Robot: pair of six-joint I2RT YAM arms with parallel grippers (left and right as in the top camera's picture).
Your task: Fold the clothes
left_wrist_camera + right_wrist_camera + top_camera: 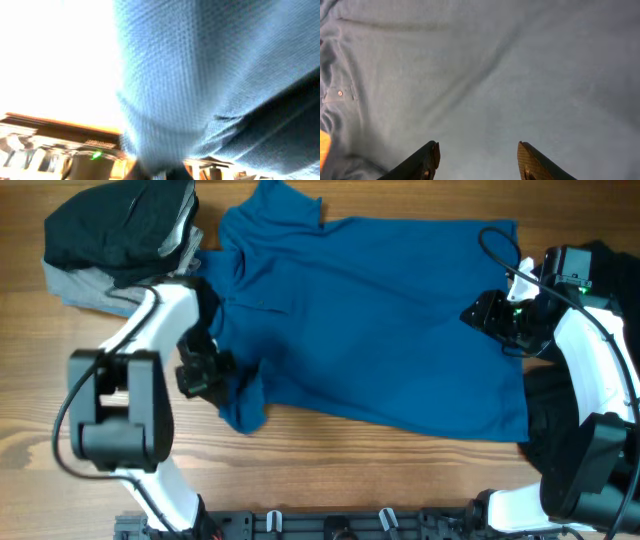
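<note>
A large deep-blue short-sleeved collared shirt [370, 320] lies spread across the wooden table. My left gripper [205, 372] is at the shirt's near left sleeve and is shut on its fabric; blue cloth [200, 75] hangs right in front of the left wrist camera. My right gripper [478, 312] hovers over the shirt's right side, open and empty, with its two fingers [477, 150] apart above smooth blue cloth. A shirt button [340, 93] shows at the left of that view. A loose black garment [560, 420] lies under the right arm.
A pile of folded black and pale grey pieces [120, 230] sits at the back left corner. Bare wooden table [330, 470] runs along the front. The arm bases stand at the front edge.
</note>
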